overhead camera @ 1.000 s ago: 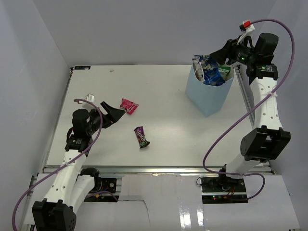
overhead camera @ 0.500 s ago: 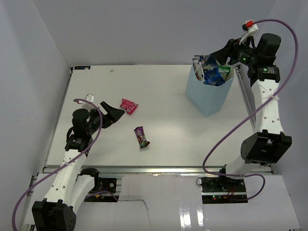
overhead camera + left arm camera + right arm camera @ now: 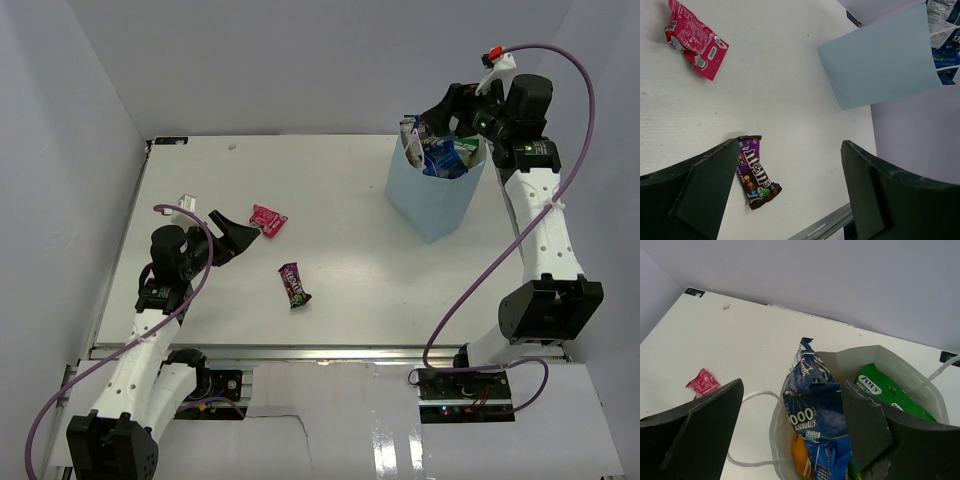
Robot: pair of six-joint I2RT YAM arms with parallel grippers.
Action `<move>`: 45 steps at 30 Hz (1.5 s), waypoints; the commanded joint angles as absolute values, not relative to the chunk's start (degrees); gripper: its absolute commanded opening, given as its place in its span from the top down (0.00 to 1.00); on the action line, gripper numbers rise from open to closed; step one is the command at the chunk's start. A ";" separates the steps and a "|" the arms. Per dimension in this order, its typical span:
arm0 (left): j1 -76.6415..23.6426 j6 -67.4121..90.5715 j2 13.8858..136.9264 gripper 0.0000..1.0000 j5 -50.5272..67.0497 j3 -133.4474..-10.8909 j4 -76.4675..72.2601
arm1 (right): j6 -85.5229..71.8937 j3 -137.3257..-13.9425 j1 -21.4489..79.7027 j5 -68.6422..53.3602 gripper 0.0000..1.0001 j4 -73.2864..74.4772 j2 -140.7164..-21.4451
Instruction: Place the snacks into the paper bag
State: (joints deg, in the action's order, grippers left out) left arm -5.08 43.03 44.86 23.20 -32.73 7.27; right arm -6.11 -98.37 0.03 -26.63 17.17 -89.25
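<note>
the right tool (image 3: 443, 108) hangs over the mouth of the paper bag (image 3: 430, 195) with its jaws spread wide and nothing between them; in its wrist view the two dark fingers (image 3: 700, 435) frame the bag's open top. the light-blue bag stands upright at the far right of the worktop (image 3: 340, 180), one white cord handle (image 3: 747, 400) looped outside its rim. inside it, a dark blue bag (image 3: 812, 405) stands tallest, its white print showing "000 annually". beside it, against the far wall of the bag, lies a green packet (image 3: 885, 390) with a white oval label that reads "fox's". a strip of the orange chip bag (image 3: 800, 455) shows low down beneath the blue one.

the left tool (image 3: 237, 232) is also released and empty, well above the left of the worktop. the pink packet (image 3: 268, 219) lies crumpled just beyond its fingertips, its small print too fine to read. the dark purple candy bar (image 3: 756, 172) lies flat on the worktop toward the near edge, apart from the pink packet and well apart from the bag; its wrapper shows the "m&m's" lettering and coloured candies.
</note>
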 commanded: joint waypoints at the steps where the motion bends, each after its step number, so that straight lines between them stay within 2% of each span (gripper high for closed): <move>1: -4.92 42.80 44.91 0.07 24.00 -34.19 6.24 | -6.94 -98.44 1.84 -19.79 0.15 15.91 -88.24; 8: -5.01 43.33 44.21 0.07 23.82 -33.22 5.80 | -7.65 -98.96 3.07 -17.23 0.14 15.91 -91.49; 12: -5.01 43.24 44.74 0.07 24.08 -33.57 5.71 | -8.17 -99.14 3.51 -16.79 0.18 14.85 -93.77; 15: -5.01 43.15 44.65 0.07 24.17 -33.66 5.71 | -7.91 -98.79 3.43 -16.26 0.26 14.77 -94.74; 18: -4.92 43.24 43.86 0.07 23.82 -33.14 5.80 | -7.12 -97.04 3.52 -16.61 0.39 14.59 -94.83; 19: -5.01 43.24 43.86 0.07 23.73 -33.05 5.80 | -6.68 -96.77 3.43 -16.79 0.48 14.50 -94.83; 24: -4.92 43.07 43.59 0.07 24.08 -33.13 5.89 | -6.07 -96.33 2.55 -17.23 0.75 14.59 -94.22; 30: -4.92 42.71 42.81 0.07 23.82 -32.87 6.50 | -0.28 -98.08 0.70 -23.19 0.92 17.40 -92.81; 45: -4.92 42.89 41.84 0.07 24.52 -32.08 6.33 | 8.09 -98.53 0.70 -28.38 0.92 26.01 -99.14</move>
